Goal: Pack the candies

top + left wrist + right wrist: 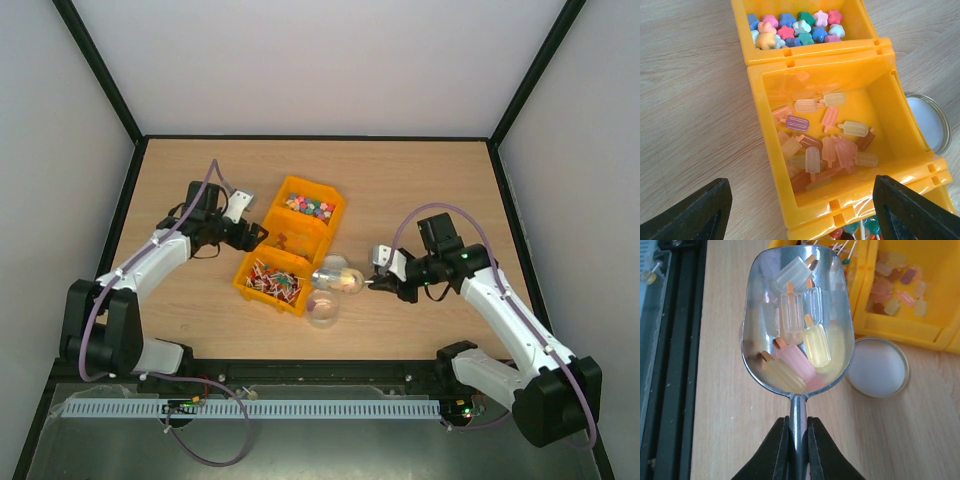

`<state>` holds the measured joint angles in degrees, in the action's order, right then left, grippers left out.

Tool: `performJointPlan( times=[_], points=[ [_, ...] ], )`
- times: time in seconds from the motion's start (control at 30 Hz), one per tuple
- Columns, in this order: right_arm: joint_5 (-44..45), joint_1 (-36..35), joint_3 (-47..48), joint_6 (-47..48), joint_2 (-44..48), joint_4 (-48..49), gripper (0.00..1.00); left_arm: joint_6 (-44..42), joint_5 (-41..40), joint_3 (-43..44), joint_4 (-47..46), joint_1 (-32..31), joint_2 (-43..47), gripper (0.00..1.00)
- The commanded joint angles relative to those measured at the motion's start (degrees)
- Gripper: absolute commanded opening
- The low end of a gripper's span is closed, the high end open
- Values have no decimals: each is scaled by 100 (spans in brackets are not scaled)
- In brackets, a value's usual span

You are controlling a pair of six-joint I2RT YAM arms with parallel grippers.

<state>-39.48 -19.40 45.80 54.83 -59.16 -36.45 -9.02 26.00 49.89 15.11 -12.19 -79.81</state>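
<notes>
The main risk is a spill. The metal scoop (756, 325) carries a loose heap of popsicle-shaped sweets (816, 344), some close to its open lip, and it is held only by its thin handle. Any dip of the lip, or a twist of the handle in the grip, would likely drop pieces onto the tabletop (420, 190).

A 2nd risk is the pour. The clear round container (322, 308) toward the tabletop's near edge, which I take for the jar, stands free with nothing steadying it. A nudge from the scoop could shove or tip it. If its mouth is narrower than the scoop, sweets would fall beside it.

A round lid (877, 367) lies flat just beside the middle bin (767, 130), near the scoop and open to a knock.

The right gripper (799, 426) is clamped narrow on the scoop's handle, 1 finger pressed to each side. The left gripper (802, 197) stands wide, holding and touching nothing. It hangs over the middle bin of 3 yellow ones, where more popsicle-shaped sweets lie.

The star-shaped candies (795, 27), in pink, blue, green and yellow, sit in the far bin (860, 22), the one closest to the tabletop's far edge. None of them show in the scoop, so packing the wrong sort is a 3rd risk. The bin closest to the near edge holds lollipops (272, 282).
</notes>
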Motion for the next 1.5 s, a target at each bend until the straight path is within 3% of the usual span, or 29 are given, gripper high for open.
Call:
performJointPlan(
  times=[0.0,0.53,0.73,0.97,1.47],
  points=[
    [76,15,4,638,184,-1076,1,-92,105,105,132,23,190,80],
    [1158,-372,836,586,-368,-2070,1,30,125,-14,-14,23,233,79],
    [1584,-918,945,175,-566,-1955,1,53,120,-6,-28,23,213,79],
    [1890,-1051,1222,-251,-988,-1936,1,126,158,-12,-52,31,227,79],
    [2376,-1343,1667,-236,-1429,-2364,1,216,215,94,-149,28,35,79]
  ],
)
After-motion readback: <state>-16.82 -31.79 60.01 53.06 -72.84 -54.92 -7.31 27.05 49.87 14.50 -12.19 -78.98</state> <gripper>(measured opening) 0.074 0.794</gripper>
